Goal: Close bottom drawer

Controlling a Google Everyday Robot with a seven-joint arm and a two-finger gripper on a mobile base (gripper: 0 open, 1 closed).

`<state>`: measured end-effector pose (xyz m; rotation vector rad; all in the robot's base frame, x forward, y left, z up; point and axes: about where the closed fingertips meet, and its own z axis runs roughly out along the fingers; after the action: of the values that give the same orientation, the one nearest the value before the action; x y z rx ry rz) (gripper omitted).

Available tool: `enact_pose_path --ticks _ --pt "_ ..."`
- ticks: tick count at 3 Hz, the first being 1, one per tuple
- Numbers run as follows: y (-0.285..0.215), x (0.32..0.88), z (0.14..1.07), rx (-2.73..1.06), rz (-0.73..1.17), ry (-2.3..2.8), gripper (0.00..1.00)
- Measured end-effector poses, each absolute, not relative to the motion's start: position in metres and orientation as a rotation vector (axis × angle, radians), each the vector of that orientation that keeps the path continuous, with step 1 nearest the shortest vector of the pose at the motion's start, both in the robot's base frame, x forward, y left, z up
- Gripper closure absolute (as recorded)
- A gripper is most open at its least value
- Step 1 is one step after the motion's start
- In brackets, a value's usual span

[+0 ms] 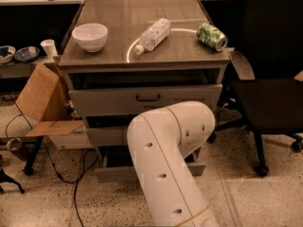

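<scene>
Because my white arm (165,160) fills the foreground, bent at the elbow and reaching down toward the cabinet, it is the largest thing here and it hides my pincer. The pincer must be somewhere low behind that elbow, near the drawer fronts, wide open, but I cannot tell whether it is touching anything.

Behind the arm stands the grey cabinet (113,13), with a black office chair (274,56) just beside it on one side and an open cardboard box (40,96) on the other. The bottom drawer (113,174) is the lowest of the three. It stands pulled out well past the two above, with a strip of its grey inside showing to one side of my arm, and its handle is hidden by the arm. The middle drawer (106,135) and top drawer (118,100) each sit slightly proud of the frame.

On the cabinet top are a white bowl (90,36), a plastic bottle (152,33) lying on its side and a green can (211,36), also on its side.

I judge the closing push is in hand or just about to begin. The next move calls for steady, level pressure against the centre of the lowest front, straight in along the runners, so that it does not skew or jam.
</scene>
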<state>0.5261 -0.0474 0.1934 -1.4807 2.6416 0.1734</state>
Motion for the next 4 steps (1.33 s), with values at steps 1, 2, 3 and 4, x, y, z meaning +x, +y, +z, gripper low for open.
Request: enact_pose_path --ticks 1,2,3,4 --pt "-0.01 0.571 0.2 -1.582 0.139 2.54 0.02" --pt "0.009 0.599 0.205 -1.626 0.124 2.481 0.25" --pt "0.016 0.614 0.218 -1.625 0.124 2.428 0.55" --pt "0.018 0.606 0.241 -1.57 0.191 2.39 0.79"
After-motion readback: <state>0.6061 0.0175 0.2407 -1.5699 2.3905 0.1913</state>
